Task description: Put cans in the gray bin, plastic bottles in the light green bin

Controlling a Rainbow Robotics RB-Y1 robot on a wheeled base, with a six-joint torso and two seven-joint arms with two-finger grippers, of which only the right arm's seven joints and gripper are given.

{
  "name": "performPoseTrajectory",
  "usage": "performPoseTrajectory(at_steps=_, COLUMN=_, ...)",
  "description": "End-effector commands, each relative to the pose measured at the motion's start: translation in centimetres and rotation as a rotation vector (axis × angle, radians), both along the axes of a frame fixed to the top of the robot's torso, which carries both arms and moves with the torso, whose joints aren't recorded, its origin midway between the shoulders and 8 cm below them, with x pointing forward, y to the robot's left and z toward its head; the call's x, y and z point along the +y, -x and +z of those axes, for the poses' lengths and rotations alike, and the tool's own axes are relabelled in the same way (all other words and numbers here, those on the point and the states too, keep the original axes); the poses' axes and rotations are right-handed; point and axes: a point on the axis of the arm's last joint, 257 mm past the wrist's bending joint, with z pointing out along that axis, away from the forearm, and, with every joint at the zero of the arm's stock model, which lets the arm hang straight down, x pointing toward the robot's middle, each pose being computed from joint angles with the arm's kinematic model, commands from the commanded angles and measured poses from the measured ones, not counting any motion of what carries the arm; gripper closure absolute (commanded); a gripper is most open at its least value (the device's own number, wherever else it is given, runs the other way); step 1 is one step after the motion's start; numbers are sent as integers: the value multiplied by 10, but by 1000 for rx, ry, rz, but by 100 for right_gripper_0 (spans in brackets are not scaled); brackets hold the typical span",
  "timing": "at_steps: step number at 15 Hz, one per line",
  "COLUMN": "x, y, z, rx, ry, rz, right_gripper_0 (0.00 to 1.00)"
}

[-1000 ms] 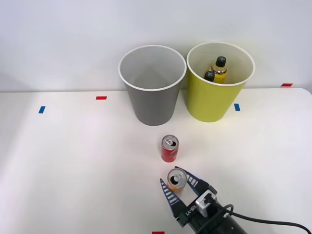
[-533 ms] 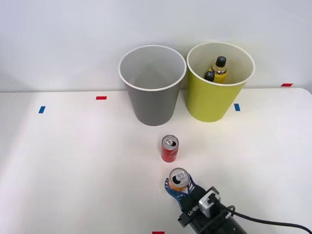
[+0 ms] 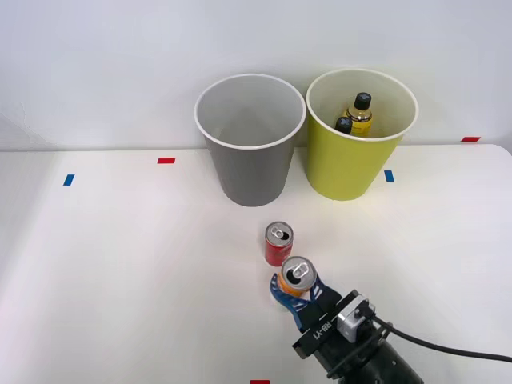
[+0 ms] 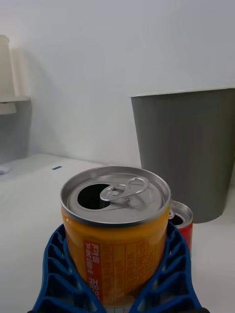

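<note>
**Robot hand gripping the orange can, red can close ahead**

The robot's right hand (image 3: 294, 293) was closed around the orange can (image 3: 296, 278), its blue ribbed fingers (image 4: 58, 266) pressed against both sides of the can's body. The can stood upright in the grip, its silver top open and facing up. Just beyond the hand, nearly touching the held can, stood the red can (image 3: 278, 244), upright on the white surface (image 3: 120, 264). Farther ahead stood the gray bin (image 3: 250, 141), which looked empty. Beside it, off to the hand's right, the light green bin (image 3: 362, 134) already held two plastic bottles (image 3: 358, 114) with black caps.

The main risk appeared to be the red can: it stood between the hand and the gray bin, so a low forward move could knock it over. The can would also need to clear the tall bin's white rim; too low a lift might strike or tip the bin.
</note>
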Motion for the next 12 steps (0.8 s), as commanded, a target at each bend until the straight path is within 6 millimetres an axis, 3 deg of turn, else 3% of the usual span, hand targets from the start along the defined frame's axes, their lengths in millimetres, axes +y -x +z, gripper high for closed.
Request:
performPoseTrajectory(at_steps=1, x=10, y=-8, z=40, rx=6, ry=-20, rz=16, right_gripper_0=100)
performPoseTrajectory(at_steps=5, x=25, y=-20, z=94, rx=21, ry=-51, rz=29, right_gripper_0=100)
performPoseTrajectory(at_steps=9, x=35, y=-57, z=147, rx=-18, ry=-102, rz=18, right_gripper_0=100)
performPoseTrajectory(at_steps=12, x=43, y=-69, z=178, rx=-40, ry=-151, rz=33, right_gripper_0=100)
